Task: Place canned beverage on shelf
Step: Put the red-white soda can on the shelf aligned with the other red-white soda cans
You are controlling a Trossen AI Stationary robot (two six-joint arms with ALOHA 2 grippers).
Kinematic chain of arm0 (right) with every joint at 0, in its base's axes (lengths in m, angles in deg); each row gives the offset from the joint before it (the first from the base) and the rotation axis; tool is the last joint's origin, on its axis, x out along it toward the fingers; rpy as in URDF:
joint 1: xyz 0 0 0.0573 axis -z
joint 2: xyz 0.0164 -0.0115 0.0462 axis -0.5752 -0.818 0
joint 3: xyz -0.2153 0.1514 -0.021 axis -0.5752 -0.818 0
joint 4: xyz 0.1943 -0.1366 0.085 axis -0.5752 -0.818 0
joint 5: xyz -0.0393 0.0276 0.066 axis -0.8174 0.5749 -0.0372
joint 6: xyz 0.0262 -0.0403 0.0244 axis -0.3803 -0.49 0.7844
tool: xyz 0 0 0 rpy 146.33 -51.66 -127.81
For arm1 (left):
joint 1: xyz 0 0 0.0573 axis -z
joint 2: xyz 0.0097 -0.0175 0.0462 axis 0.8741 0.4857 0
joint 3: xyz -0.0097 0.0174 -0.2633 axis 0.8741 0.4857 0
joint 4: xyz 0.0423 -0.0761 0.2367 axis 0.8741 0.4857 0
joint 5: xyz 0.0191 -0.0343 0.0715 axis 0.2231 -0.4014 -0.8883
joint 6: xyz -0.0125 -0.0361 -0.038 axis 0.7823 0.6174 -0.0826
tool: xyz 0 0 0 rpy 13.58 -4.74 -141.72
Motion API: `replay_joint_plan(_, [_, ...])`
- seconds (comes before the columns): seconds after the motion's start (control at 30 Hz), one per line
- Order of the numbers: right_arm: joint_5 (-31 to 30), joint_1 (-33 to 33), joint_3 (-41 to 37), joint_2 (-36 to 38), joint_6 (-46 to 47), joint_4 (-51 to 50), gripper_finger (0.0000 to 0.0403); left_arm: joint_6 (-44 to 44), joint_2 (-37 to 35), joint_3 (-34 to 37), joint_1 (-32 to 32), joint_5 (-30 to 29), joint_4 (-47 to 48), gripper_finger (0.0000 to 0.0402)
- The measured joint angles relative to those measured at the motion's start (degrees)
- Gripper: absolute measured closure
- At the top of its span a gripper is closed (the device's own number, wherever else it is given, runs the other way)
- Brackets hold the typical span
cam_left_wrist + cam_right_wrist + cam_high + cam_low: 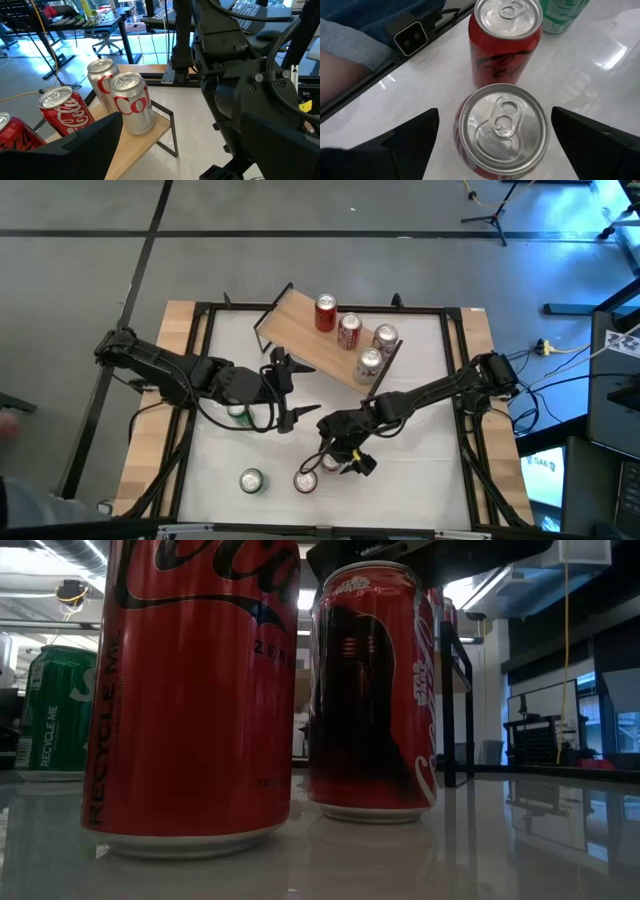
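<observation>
Near the table's front edge a red can [502, 131] stands upright. My right gripper [495, 117] hangs over it, pointing slantwise down, open, with one finger on each side of the can's top and a small gap to each. In the high view this can [330, 463] lies under the right gripper [342, 453]. The shelf [300, 330], a light-wood board on thin black legs, stands askew at the back and carries several cans [349, 330]. My left gripper [295, 388] hovers open in front of the shelf, holding nothing.
A second red can [305, 480] stands just in front of the first, a green can [250, 480] to its left, and another green can [238, 415] under my left arm. A black frame [452, 380] rims the white table.
</observation>
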Motion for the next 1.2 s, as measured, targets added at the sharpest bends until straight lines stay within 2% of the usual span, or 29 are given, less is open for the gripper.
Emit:
replay_joint_plan(0.5, [2.5, 1.0, 0.0, -2.5, 1.4, 0.7, 0.0028, 0.0, 0.0, 0.0, 0.0, 0.0, 0.1, 0.0009])
replay_joint_plan(0.8, [1.6, 1.0, 0.0, -3.5, 2.2, 1.1, 0.0111, 0.0, 0.0, 0.0, 0.0, 0.0, 0.1, 0.0009])
replay_joint_plan(0.97, [1.1, 1.0, 0.0, -3.5, 4.1, 1.1, 0.0111, -0.1, 0.0, 0.0, 0.0, 0.0, 0.0, 0.0009])
replay_joint_plan(1.1, [0.1, 1.0, 0.0, -3.5, 5.7, 1.1, 0.0088, -0.1, 0.0, 0.0, 0.0, -0.3, 0.1, 0.0009])
replay_joint_plan(1.2, [-0.1, 1.0, 0.1, -3.5, 7.4, 1.0, 0.0088, -0.1, 0.0, 0.0, 0.0, -0.3, 0.1, 0.0009])
